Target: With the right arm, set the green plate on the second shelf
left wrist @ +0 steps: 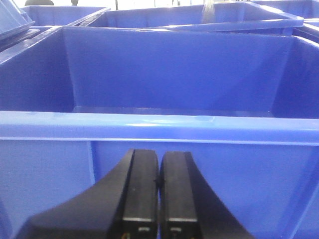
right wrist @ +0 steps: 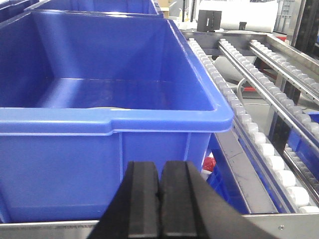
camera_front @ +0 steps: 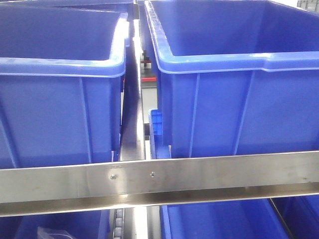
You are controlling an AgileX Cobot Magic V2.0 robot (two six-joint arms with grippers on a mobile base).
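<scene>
The left gripper [left wrist: 158,181] was seen fully closed, fingers pressed together on nothing, with a blue bin [left wrist: 159,127] just ahead of it. The right gripper [right wrist: 160,186] was likewise closed and empty, facing another blue bin [right wrist: 109,122]; roller tracks [right wrist: 259,139] ran to its right. The green plate could not be found in any view.

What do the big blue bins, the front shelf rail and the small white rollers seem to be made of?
Blue bins: likely moulded plastic, smooth and slightly glossy, with soft highlights on the rolled rim and ribbed walls.
Front shelf rail: metal, probably stainless steel or aluminium, brushed, reflective, with visible screw heads.
White rollers: apparently plastic wheels, matte white, in metal tracks.
</scene>
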